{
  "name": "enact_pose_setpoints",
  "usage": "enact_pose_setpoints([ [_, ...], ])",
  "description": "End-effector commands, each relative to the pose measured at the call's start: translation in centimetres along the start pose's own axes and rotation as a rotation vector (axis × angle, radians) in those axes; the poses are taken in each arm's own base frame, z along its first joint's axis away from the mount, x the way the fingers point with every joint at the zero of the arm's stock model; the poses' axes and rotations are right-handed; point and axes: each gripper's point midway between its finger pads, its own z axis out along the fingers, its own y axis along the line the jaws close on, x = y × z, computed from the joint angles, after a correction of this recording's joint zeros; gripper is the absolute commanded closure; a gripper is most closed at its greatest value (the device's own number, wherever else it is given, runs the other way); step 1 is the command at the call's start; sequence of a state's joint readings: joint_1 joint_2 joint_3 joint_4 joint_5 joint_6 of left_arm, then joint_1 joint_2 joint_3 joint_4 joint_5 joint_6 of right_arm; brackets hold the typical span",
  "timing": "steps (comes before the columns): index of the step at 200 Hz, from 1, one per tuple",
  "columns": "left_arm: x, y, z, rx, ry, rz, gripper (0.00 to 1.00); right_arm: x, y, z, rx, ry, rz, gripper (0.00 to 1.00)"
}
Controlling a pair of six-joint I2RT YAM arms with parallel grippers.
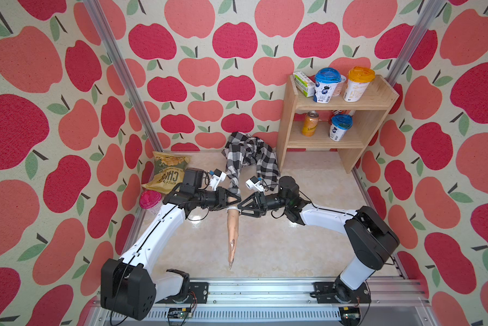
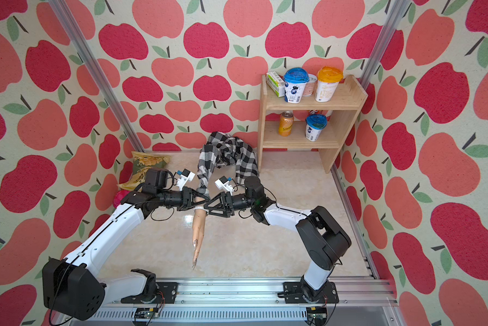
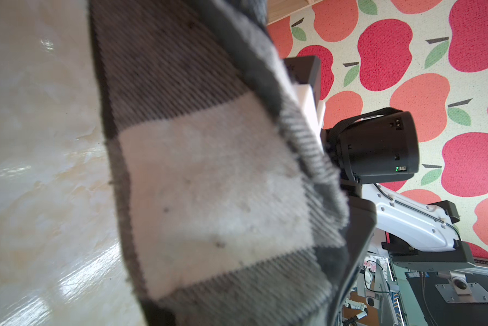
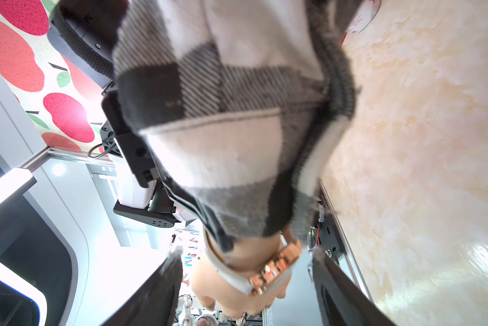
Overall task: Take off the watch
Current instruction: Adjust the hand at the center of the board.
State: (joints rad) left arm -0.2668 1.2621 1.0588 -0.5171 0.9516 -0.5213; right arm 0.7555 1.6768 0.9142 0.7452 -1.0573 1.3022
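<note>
Right gripper (image 1: 239,208) is spread, with the watch (image 4: 276,265) between its fingers (image 4: 158,285). Best to close squarely on the strap (image 4: 228,271), then slide it along the mannequin hand (image 1: 232,242). Left gripper (image 1: 235,200): grip unclear.

Both arms rise from their bases, elbows bent outward, and reach inward until the two wrists face each other across the mannequin arm (image 1: 233,225). The left hand (image 1: 238,201) closes in on the mannequin arm from one side; how tightly its fingers sit cannot be told. The right hand (image 1: 239,209) meets it from the opposite side, fingers (image 4: 163,288) spread apart on either side of it.
</note>
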Motion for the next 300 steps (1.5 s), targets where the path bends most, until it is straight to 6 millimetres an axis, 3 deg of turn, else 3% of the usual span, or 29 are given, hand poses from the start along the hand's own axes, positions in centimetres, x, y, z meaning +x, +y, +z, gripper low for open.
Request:
enact_pose_setpoints([
  [1,-2.0,-0.1,-1.0,-0.103,-0.017,0.044,0.98,-0.1,0.6,-2.5,0.039,-0.034,-0.037,0.24],
  [26,-2.7,4.4,-1.0,-0.389,0.021,-0.025,1.0,0.1,0.9,-5.2,0.18,-0.068,-0.078,0.2],
  [50,-2.8,9.4,-1.0,-0.788,0.081,-0.01,1.0,0.5,1.5,-7.7,0.269,-0.113,-0.103,0.19],
  [84,-1.8,13.7,2.2,-1.189,0.272,0.116,1.0,1.5,1.0,-10.9,0.434,-0.186,-0.116,0.19],
  [126,-0.7,16.9,6.8,-1.29,0.345,0.083,1.0,3.3,0.5,-12.3,0.514,-0.22,-0.137,0.19],
  [189,2.3,18.2,10.3,-1.211,0.338,-0.146,1.0,5.0,-1.9,-12.7,0.549,-0.199,-0.106,0.19],
  [209,3.3,18.4,10.7,-1.259,0.344,-0.163,0.93,5.3,-2.7,-12.8,0.564,-0.19,-0.106,0.19],
  [231,4.2,18.6,11.6,-1.266,0.338,-0.181,0.78,5.4,-3.8,-13.0,0.602,-0.18,-0.099,0.21],
  [257,5.2,19.3,12.7,-1.253,0.359,-0.221,0.76,5.7,-5.2,-13.3,0.654,-0.152,-0.072,0.23],
  [262,5.3,19.3,12.7,-1.255,0.358,-0.221,0.72,5.7,-5.4,-13.3,0.657,-0.144,-0.071,0.23],
  [271,5.3,19.4,12.6,-1.254,0.35,-0.225,0.56,5.8,-5.6,-13.3,0.671,-0.14,-0.072,0.23],
  [300,4.6,18.1,12.5,-1.193,0.317,-0.206,0.28,5.7,-5.6,-13.4,0.697,-0.147,-0.081,0.24],
])
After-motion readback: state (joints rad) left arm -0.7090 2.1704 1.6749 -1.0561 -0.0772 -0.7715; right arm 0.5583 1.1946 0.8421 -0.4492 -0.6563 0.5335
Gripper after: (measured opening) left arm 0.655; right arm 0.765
